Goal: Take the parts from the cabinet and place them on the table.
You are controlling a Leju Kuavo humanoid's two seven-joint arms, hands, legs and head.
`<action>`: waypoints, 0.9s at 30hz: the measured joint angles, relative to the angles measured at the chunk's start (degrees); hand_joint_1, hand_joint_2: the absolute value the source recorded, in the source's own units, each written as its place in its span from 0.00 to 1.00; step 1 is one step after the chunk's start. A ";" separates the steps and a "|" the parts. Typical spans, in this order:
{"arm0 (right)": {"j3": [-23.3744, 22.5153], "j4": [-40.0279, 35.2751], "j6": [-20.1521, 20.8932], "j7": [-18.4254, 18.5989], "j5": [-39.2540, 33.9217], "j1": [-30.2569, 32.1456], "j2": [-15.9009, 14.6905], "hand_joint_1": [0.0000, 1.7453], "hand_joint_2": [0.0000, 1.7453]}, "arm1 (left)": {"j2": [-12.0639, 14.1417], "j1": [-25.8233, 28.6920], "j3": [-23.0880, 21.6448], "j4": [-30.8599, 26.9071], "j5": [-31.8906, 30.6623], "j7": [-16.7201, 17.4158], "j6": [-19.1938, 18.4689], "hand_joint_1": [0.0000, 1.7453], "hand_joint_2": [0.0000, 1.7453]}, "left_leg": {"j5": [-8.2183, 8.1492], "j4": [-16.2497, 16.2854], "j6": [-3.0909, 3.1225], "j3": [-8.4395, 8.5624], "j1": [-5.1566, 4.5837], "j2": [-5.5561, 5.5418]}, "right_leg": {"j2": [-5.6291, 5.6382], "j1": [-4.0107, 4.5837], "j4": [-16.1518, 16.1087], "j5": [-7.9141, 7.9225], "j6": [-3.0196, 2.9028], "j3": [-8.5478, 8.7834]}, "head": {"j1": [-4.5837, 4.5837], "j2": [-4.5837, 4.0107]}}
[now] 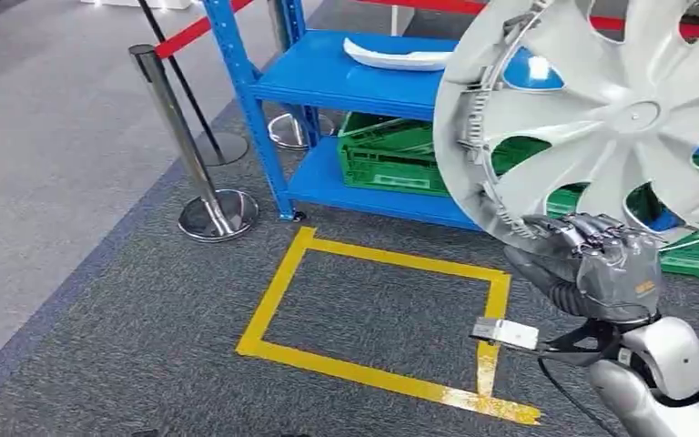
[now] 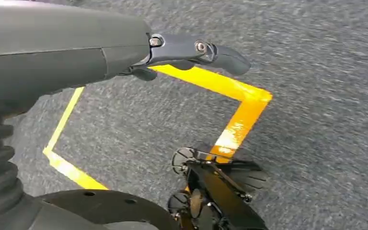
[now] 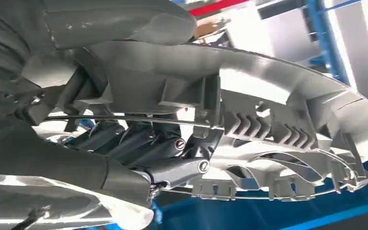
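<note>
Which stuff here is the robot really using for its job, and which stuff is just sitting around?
For the job:
- silver wheel cover, held by the right hand
- blue cabinet

Just lying about:
- white part on the upper shelf
- green crate on the lower shelf
- yellow tape square on the carpet
- barrier post with red belt

Yellow tape square (image 1: 378,314), steel stanchions (image 1: 196,155)

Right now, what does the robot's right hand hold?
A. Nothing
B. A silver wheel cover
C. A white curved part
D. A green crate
B: in the head view the right hand grips the lower rim of the silver wheel cover, lifted in front of the blue shelf; the green crate and the white curved part lie on the shelf.
</note>
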 joint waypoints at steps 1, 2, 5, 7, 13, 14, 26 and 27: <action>0.00 -0.02 0.13 -0.11 -0.52 -0.01 0.00 1.00 1.00 | 0.00 0.01 0.00 -0.02 0.00 -0.04 0.00 0.00 1.00 | 2.76 -5.48 0.37 2.77 -0.09 0.65 | -0.66 0.07 0.00 -0.04 0.01 0.11 | 0.00 0.00; 0.04 -0.18 0.46 -0.53 -1.69 0.00 0.00 1.00 1.00 | 0.00 -0.01 0.00 -0.02 0.00 -0.15 0.00 0.00 1.00 | 4.88 -10.61 0.95 5.34 -0.44 2.87 | -1.21 0.17 -0.02 -0.13 0.03 0.27 | 0.02 0.00; 0.26 -0.46 0.98 -1.05 -3.06 0.07 0.00 1.00 1.00 | -0.02 -0.22 0.07 0.00 0.00 -0.37 -0.02 0.00 1.00 | 4.11 -12.96 1.73 5.85 -1.32 4.13 | -2.93 0.69 0.20 -0.17 0.46 -0.07 | 0.11 0.00; 0.63 -0.50 1.11 -1.22 -3.19 0.05 0.00 1.00 1.00 | 0.02 0.12 0.13 -0.02 0.04 -0.39 -0.02 0.00 1.00 | 4.46 -13.39 2.27 5.63 -1.32 2.55 | -4.39 0.66 -0.03 -0.15 0.90 0.25 | 0.00 0.00; 1.05 -0.72 1.14 -1.22 -3.50 0.31 0.00 1.00 1.00 | -0.22 0.07 0.13 0.00 0.09 -0.39 -0.02 0.00 1.00 | 5.41 -13.86 3.55 5.43 -0.81 -1.29 | 3.54 0.21 18.03 -8.84 1.53 -8.18 | 0.44 0.00; 1.09 -0.72 1.14 -1.27 -3.50 0.33 0.00 1.00 1.00 | -0.22 0.11 0.15 0.00 0.09 -0.39 -0.02 0.00 1.00 | 5.43 -13.78 3.53 5.45 -0.79 -2.01 | 3.53 0.17 17.57 -7.77 1.58 -8.02 | 0.39 0.00; 2.27 -2.45 0.68 -2.82 -2.45 1.71 0.00 1.00 1.00 | -0.20 0.25 0.50 0.00 2.12 -4.61 -1.14 0.00 1.00 | 0.21 -2.81 -0.22 -0.67 -0.25 -0.64 | 3.36 -0.49 1.25 -0.94 -0.30 -0.08 | -0.37 0.00; 2.40 -2.80 0.57 -2.86 -1.97 2.19 0.00 1.00 1.00 | -0.33 0.06 1.13 0.00 3.32 -5.98 -0.83 0.00 1.00 | -1.84 2.04 -0.38 -2.72 -0.07 -0.22 | 2.34 -0.38 1.26 -1.01 -0.39 -0.08 | -0.39 0.00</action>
